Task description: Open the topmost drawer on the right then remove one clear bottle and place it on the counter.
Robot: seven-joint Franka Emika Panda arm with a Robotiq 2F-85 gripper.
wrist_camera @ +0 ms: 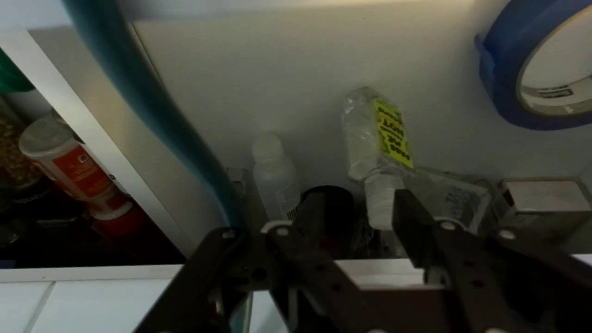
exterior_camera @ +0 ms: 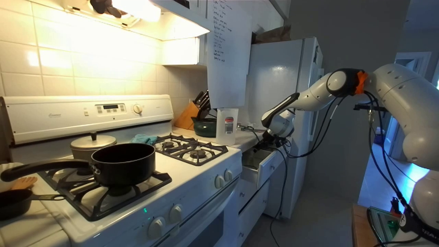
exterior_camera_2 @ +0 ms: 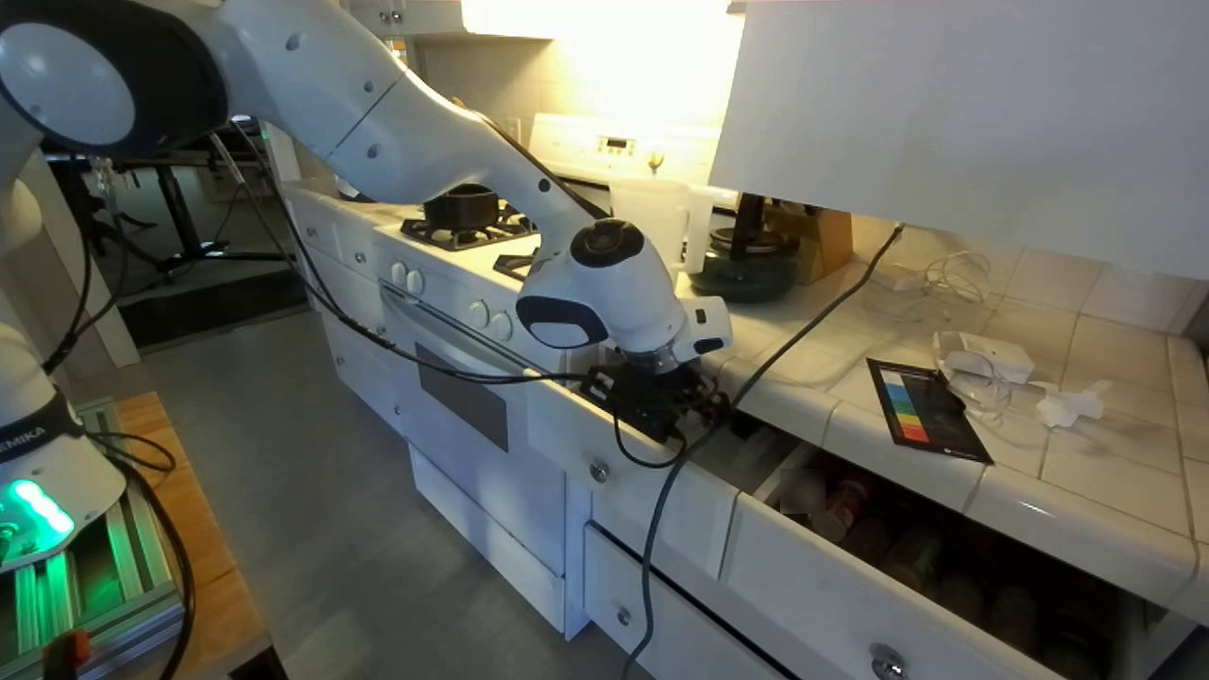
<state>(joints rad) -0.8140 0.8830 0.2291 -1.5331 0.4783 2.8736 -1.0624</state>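
The clear bottle (wrist_camera: 370,134) lies in the topmost drawer (wrist_camera: 286,78), its capped end showing between the moderately parted jaws of the end effector (wrist_camera: 360,203).

In an exterior view, the stove (exterior_camera: 192,175) is seen close from slightly above, the view being aimed across it toward the refrigerator (exterior_camera: 274,82). In an exterior view, the topmost drawer (exterior_camera_2: 625,496) and the tiled counter (exterior_camera_2: 1105,482) are looked down on from nearby, the stove lying beyond; roughly the opposite direction is faced. Stove, drawer and arm (exterior_camera: 394,85) are shared by both exterior views. In the wrist view, the drawer is looked into from close above.
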